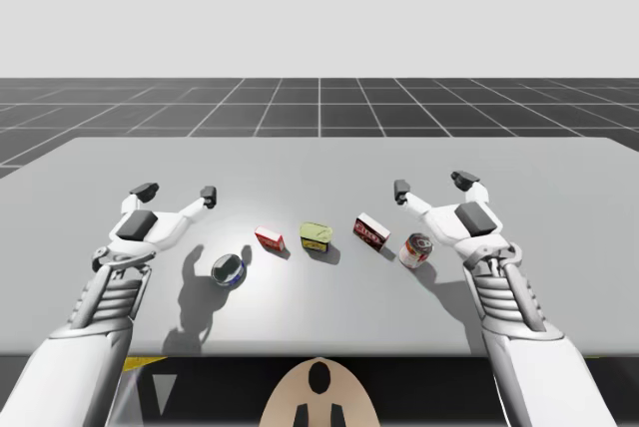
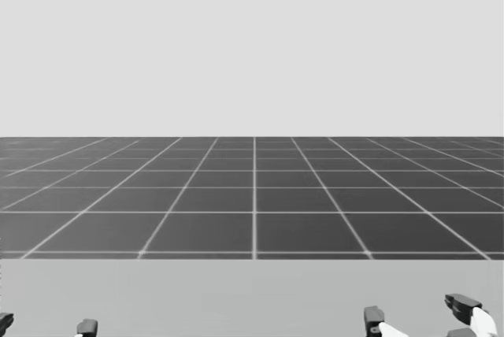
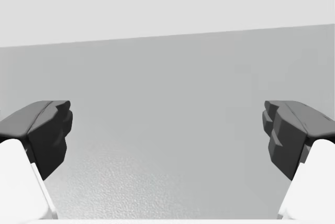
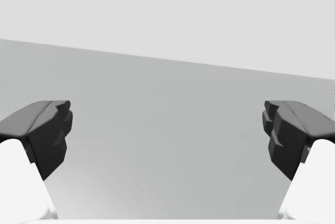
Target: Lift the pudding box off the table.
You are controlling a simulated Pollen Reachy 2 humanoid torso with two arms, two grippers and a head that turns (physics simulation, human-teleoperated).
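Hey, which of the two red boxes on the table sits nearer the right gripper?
The darker red box, between the green tin and the red-and-white can. The brighter red box lies beyond the tin.

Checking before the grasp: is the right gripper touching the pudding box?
Apart. The high view shows bare table between the open right gripper and the pudding box.

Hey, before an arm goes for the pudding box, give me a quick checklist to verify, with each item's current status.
1. Left gripper open: ok.
2. Right gripper open: ok.
3. Dark red box on the table, untouched: ok.
4. Gripper aimed at it: not ok; both point at bare table.
5. Room around it: not ok; red-and-white can close beside it.
6. Which is pudding, it or the bright red box: cannot tell.
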